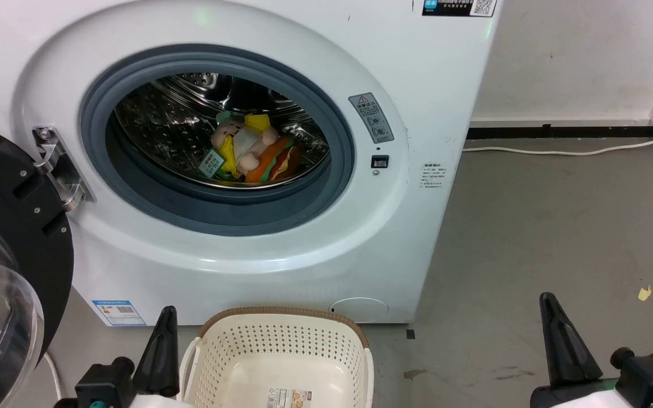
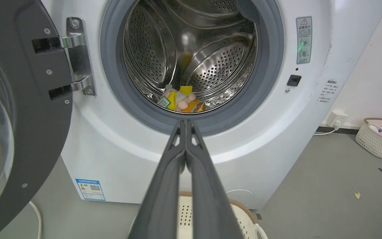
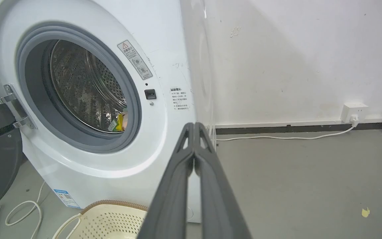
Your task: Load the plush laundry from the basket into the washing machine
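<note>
1. The pink pig and orange hamburger plush laundry lies on the floor of the steel drum, inside the large white front-loading washing machine.
2. The small cream perforated plastic basket stands near, in front of the washer. The part of its inside in view holds only a label sticker.
3. The left gripper and right gripper each have their dark fingers pressed together on nothing. They flank the basket, with the toy well beyond them.
4. Loading looks complete. The likely next move is swinging the black-framed glass door, open at the left, shut.
</note>
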You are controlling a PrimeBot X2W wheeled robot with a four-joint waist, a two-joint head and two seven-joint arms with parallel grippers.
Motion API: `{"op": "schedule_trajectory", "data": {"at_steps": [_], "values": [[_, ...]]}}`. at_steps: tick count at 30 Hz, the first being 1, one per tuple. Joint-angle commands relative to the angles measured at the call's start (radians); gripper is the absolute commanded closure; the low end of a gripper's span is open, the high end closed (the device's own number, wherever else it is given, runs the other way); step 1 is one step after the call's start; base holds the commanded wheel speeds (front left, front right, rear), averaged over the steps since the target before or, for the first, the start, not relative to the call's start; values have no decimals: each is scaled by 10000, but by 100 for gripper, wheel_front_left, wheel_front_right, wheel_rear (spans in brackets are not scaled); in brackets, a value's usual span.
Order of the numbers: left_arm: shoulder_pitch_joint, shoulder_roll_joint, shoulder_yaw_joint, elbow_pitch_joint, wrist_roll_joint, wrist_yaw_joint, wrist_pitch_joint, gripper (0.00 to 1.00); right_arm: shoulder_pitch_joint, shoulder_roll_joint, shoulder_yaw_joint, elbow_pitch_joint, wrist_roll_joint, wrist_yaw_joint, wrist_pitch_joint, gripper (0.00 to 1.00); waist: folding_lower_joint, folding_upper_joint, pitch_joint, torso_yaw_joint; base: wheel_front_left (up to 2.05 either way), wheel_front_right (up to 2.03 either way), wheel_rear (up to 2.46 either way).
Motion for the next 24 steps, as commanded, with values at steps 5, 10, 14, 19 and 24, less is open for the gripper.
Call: {"op": "schedule_trajectory", "data": {"at_steps": [5,10,14,19,24], "values": [[-69,-48,26,-65,194,12,135,100,-89,0,-2,-4,-171,-1,125,100,0,0,-3,-33,0,0,0],[-98,-72,40,-99,287,20,237,100,-127,-1,-5,-6,-249,-1,227,100,0,0,-6,-63,0,0,0],[-121,-91,50,-126,361,27,319,100,-158,-1,-7,-7,-311,-1,309,100,0,0,-9,-87,0,0,0],[-150,-116,63,-160,453,36,422,100,-196,-1,-10,-9,-388,-2,412,100,0,0,-12,-117,0,0,0],[-179,-140,76,-193,546,45,523,100,-234,-1,-12,-10,-466,-2,514,100,0,0,-16,-147,0,0,0]]}}
